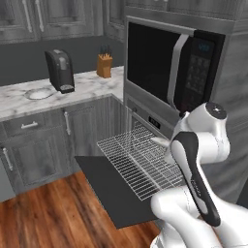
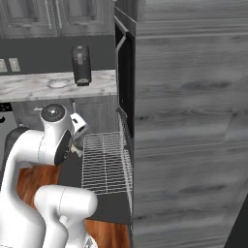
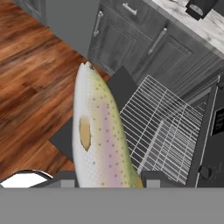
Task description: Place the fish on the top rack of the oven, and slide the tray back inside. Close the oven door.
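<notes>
Taking the oven (image 1: 145, 114) as the landmark: far to its left, on the marble counter (image 1: 29, 99), stands a black coffee maker (image 1: 60, 70), with a knife block (image 1: 104, 65) nearer the oven column. The oven door (image 1: 114, 191) lies folded down flat in front of the oven's mouth, and the top rack (image 1: 138, 160) is pulled out over it. In the hand view the gripper (image 3: 107, 181) is clamped on the fish (image 3: 99, 135), a speckled trout hanging above the wood floor and the door's edge, left of the rack. Above the oven sits the microwave (image 1: 169, 68).
</notes>
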You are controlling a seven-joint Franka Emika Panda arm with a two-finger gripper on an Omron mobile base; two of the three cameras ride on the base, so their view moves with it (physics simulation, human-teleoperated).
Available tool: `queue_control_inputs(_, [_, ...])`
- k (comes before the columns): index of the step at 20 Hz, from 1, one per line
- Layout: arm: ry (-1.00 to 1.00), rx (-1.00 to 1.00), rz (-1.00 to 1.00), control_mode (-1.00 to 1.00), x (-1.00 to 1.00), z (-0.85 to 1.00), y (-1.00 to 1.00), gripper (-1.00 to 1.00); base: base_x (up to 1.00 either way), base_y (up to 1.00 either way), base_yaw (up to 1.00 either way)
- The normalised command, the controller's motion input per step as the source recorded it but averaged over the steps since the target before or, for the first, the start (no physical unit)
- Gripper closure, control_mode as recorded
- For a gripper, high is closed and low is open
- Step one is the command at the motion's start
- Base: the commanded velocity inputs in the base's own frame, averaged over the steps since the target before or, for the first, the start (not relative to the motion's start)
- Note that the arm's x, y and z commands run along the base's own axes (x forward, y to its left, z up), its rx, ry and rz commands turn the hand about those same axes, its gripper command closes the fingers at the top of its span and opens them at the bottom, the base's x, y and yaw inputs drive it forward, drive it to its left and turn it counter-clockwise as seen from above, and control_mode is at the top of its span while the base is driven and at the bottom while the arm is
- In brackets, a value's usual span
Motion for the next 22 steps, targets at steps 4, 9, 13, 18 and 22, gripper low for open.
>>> queue_control_inputs(4, [0.0, 0.0, 0.03, -1.0, 0.14, -0.12, 0.0, 1.0, 0.0, 0.0, 0.0])
queue_control_inputs(9, [0.0, 0.0, 0.02, -1.0, 0.11, -0.01, 0.0, 1.0, 0.0, 0.0, 0.0])
queue_control_inputs(13, [0.0, 0.0, 0.0, -1.0, 0.27, -0.06, 0.01, 1.0, 0.0, 0.0, 0.0])
queue_control_inputs(18, [0.08, 0.0, 0.01, -1.0, 0.43, -0.49, 0.21, 1.0, 0.0, 0.0, 0.0])
queue_control_inputs(22, [0.07, 0.0, 0.01, -1.0, 0.38, -0.46, 0.06, 1.0, 0.0, 0.0, 0.0])
